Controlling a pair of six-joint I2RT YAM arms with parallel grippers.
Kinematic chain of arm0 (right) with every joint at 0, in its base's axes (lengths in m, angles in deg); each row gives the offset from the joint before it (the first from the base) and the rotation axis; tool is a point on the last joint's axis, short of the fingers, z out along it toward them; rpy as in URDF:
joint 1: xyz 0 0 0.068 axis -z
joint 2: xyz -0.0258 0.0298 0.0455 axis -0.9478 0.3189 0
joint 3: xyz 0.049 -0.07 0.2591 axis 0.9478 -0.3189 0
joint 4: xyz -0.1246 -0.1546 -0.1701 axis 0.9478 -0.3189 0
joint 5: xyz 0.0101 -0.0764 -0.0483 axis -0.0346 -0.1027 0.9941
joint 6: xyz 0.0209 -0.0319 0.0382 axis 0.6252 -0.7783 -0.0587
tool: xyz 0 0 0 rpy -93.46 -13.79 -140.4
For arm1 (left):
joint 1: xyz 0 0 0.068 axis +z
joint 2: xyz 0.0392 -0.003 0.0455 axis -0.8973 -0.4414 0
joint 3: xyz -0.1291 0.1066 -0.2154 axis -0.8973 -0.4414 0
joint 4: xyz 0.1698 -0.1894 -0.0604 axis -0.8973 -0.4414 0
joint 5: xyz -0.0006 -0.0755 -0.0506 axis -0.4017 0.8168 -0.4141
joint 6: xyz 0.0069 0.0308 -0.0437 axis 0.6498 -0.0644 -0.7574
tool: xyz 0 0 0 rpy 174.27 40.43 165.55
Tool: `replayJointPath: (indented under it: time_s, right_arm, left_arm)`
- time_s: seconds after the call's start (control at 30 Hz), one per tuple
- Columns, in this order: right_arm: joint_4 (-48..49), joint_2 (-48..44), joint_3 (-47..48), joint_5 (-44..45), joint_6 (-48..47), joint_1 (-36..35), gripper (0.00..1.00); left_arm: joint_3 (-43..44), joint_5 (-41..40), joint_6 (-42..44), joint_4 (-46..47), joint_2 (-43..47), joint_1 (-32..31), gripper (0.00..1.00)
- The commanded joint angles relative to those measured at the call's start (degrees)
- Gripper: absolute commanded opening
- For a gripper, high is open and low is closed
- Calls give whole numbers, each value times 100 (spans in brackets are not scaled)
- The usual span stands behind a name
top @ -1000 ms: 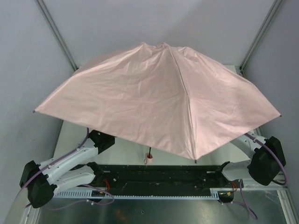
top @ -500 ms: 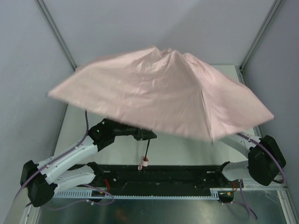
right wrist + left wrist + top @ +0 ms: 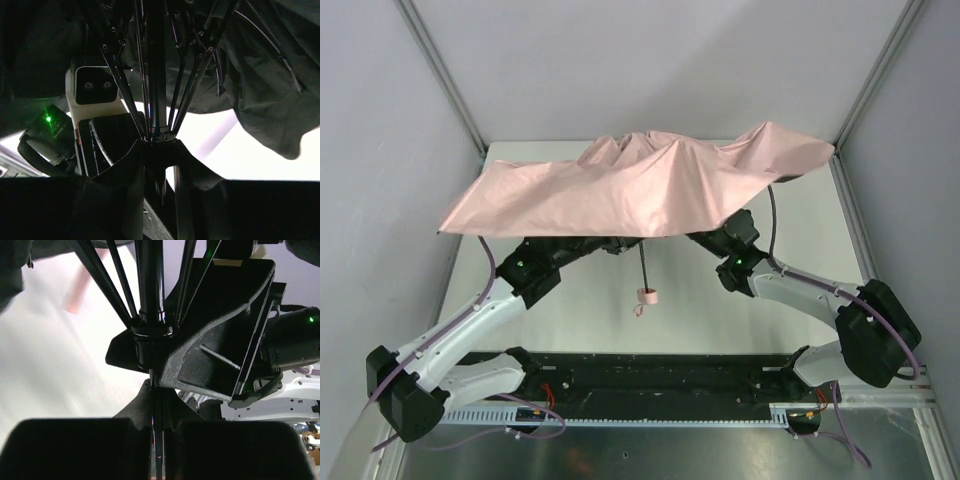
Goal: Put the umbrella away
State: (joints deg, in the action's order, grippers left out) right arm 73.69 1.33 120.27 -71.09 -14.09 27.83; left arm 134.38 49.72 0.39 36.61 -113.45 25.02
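Pink cloth of the one umbrella hangs floppy above the surface, between two arms. A second ago it was spread wide; now it has dropped and crumpled. Left fingers pinch its thin black shaft. Right fingers squeeze the ring where the ribs meet.

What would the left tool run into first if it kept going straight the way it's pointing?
The left tool, clamped on the umbrella shaft, points along it. First in line looks like the black collar around that shaft, just ahead, though the depth is hard to judge.
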Motion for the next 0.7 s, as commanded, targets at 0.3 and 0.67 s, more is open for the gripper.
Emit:
replayJointPath:
  time_s: [0.3, 0.67]
  right_arm:
    - [1196, 689, 706, -402, 1225, 652, 0]
    - [792, 593, 923, -30, 578, 354, 0]
  left_arm:
    - [-1019, -211, 406, 648, 951, -46, 52]
    - [-1506, 297, 173, 1043, 655, -123, 78]
